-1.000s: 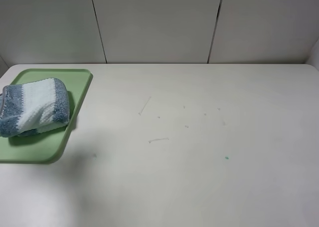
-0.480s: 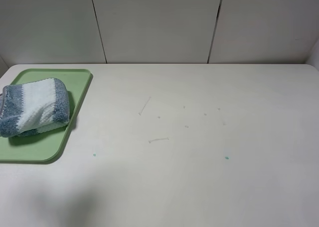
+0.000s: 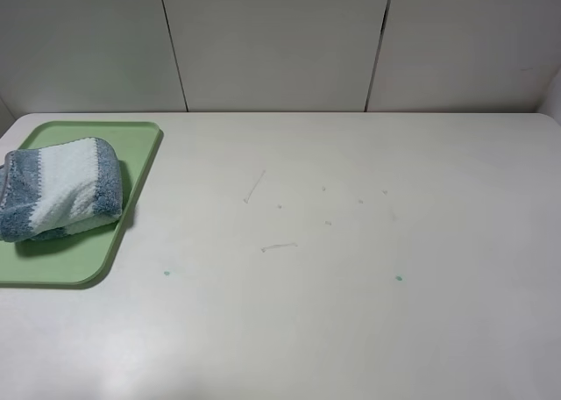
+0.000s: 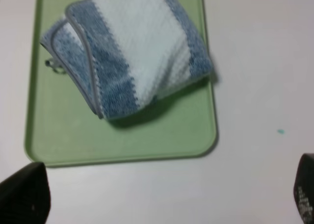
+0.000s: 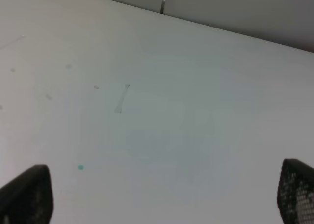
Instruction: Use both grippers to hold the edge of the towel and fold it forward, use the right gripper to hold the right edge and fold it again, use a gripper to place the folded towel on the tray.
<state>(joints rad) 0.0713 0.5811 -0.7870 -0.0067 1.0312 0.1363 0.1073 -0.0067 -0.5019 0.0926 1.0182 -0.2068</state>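
- The towel [image 3: 59, 189] is folded into a thick bundle and lies on the green tray [image 3: 88, 267].
- The tray sits on the white tabletop [image 3: 351, 312], at its far left side in the high view.
- The towel has blue-grey and white stripes. Its thin grey edge [image 4: 84, 53] shows in the left wrist view, curving over the top fold.
- One corner of the towel reaches right up to the tray's rim, on the side facing the middle of the tabletop.
- The left gripper [image 4: 162, 197] hangs above the tabletop just outside the tray's rim. Its two black fingers [image 4: 24, 194] stand far apart, so it is wide open and holds nothing.
- The towel is well apart from the left gripper, across the tray from it.
- The right gripper [image 5: 157, 194] is also wide open and holds nothing. Under it is only bare tabletop with a few small marks and a little green dot [image 5: 81, 167].
- No towel or tray shows in the right wrist view.
- No arm shows in the high view.
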